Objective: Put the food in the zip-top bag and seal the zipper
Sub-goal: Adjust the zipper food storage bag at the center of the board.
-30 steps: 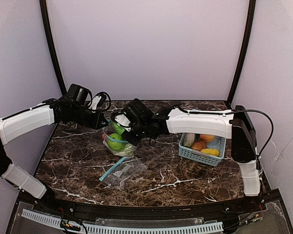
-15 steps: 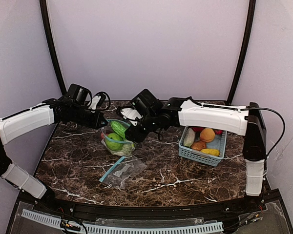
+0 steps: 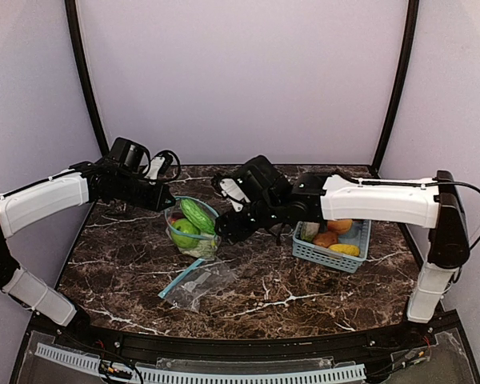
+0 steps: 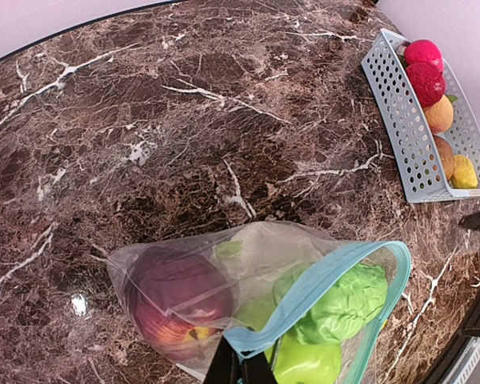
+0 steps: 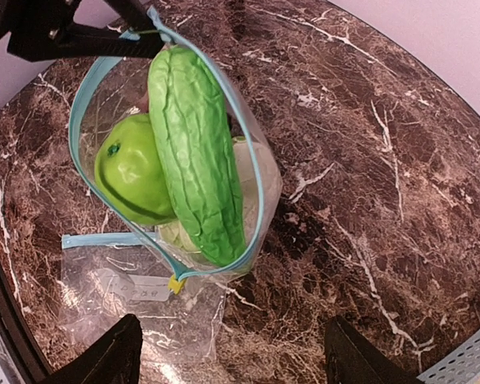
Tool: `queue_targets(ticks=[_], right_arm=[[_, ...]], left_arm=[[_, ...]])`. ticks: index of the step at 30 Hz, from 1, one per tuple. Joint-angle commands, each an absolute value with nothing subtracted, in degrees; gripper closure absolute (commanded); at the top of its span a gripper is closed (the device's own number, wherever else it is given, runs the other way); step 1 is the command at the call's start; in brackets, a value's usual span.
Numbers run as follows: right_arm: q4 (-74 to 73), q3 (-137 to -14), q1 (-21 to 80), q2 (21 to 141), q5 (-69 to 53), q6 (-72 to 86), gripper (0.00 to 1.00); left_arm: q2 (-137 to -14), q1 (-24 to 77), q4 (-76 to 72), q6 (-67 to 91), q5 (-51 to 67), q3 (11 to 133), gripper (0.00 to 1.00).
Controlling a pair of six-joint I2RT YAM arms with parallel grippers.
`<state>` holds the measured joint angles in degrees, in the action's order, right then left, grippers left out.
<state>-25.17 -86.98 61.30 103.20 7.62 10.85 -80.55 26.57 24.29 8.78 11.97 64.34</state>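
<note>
A clear zip-top bag (image 3: 194, 234) with a blue zipper rim (image 4: 320, 294) stands open on the marble table. It holds a red apple (image 4: 178, 296), a green apple (image 5: 130, 172) and a long ridged green vegetable (image 5: 196, 152). My left gripper (image 4: 240, 370) is shut on the bag's rim at its far-left edge and holds the mouth up (image 3: 166, 204). My right gripper (image 5: 232, 360) is open and empty, above the table just right of the bag (image 3: 228, 230). More food lies in the light-blue basket (image 3: 326, 256): orange (image 3: 340, 226), yellow (image 3: 344, 250), white (image 3: 310, 230) and red (image 4: 424, 54) pieces.
A second, empty zip-top bag (image 3: 200, 280) lies flat in front of the filled one, whose yellow slider is at the right end of its rim. The basket sits at the right, near the right arm. Black frame posts stand at the table's back corners.
My right gripper has drawn back from the bag's mouth to the right, open and empty. The long green vegetable now rests in the bag. The left gripper has not moved.
</note>
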Motion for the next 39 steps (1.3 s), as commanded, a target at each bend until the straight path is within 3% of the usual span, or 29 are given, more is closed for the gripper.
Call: queue_targets(ticks=[1, 10, 22, 25, 31, 39], right_arm=[[-20.73, -86.3, 64.37, 105.05, 10.52, 17.34, 0.28], [-21.06, -89.03, 65.52, 111.32, 11.84, 19.95, 0.46], [-21.71, -92.55, 65.64, 116.41, 12.97, 20.75, 0.59], [-21.67, -93.06, 65.58, 116.95, 13.3, 20.8, 0.69], [-24.27, -94.27, 65.65, 115.71, 13.73, 20.21, 1.0], [-37.93, -98.07, 65.2, 109.43, 8.64, 15.11, 1.0]], left_arm=[[-79.19, 26.37, 24.71, 8.46, 11.86, 64.31, 0.99], [-79.02, 26.35, 24.73, 8.49, 11.84, 64.25, 0.99], [-79.13, 26.37, 24.73, 8.48, 11.82, 64.25, 0.99], [-79.22, 26.36, 24.77, 8.46, 11.86, 64.26, 0.99], [-79.08, 26.37, 24.8, 8.39, 11.55, 64.38, 0.99], [-78.62, 26.37, 24.95, 8.23, 9.78, 64.22, 0.99]])
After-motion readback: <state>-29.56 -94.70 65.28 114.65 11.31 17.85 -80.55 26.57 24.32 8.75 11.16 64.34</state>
